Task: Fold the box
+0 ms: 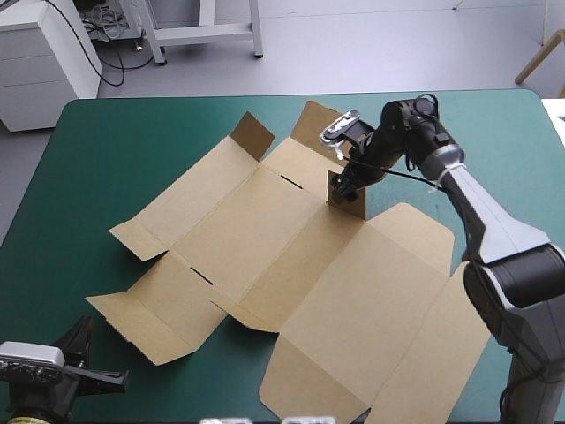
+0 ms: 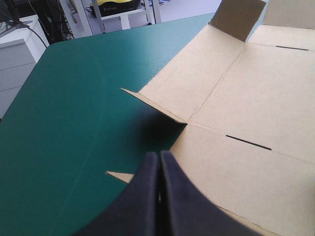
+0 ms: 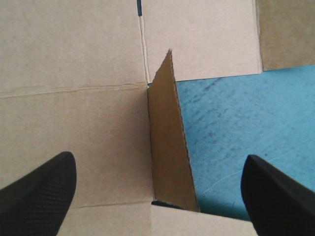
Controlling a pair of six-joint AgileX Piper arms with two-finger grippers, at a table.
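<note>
The brown box [image 1: 291, 265] lies as a cut sheet spread across the teal-green table, mostly flat. One small flap [image 1: 349, 199] near its far side stands upright. My right gripper [image 1: 344, 179] hangs just over that flap. In the right wrist view the right gripper [image 3: 157, 158] is open, with the upright flap [image 3: 167, 147] between its wide-apart fingers and not touched. My left gripper [image 1: 93, 367] sits low at the table's near left corner, off the board. Seen from the left wrist, the left gripper [image 2: 159, 156] is shut on nothing, the sheet's near left corner [image 2: 147, 101] just ahead of it.
Another flap [image 1: 254, 134] on the sheet's far left side is tilted up. Bare teal-green cover [image 1: 106, 159] lies left of the box and along the far edge. The sheet's near right part reaches close to the table's front edge [image 1: 424, 397].
</note>
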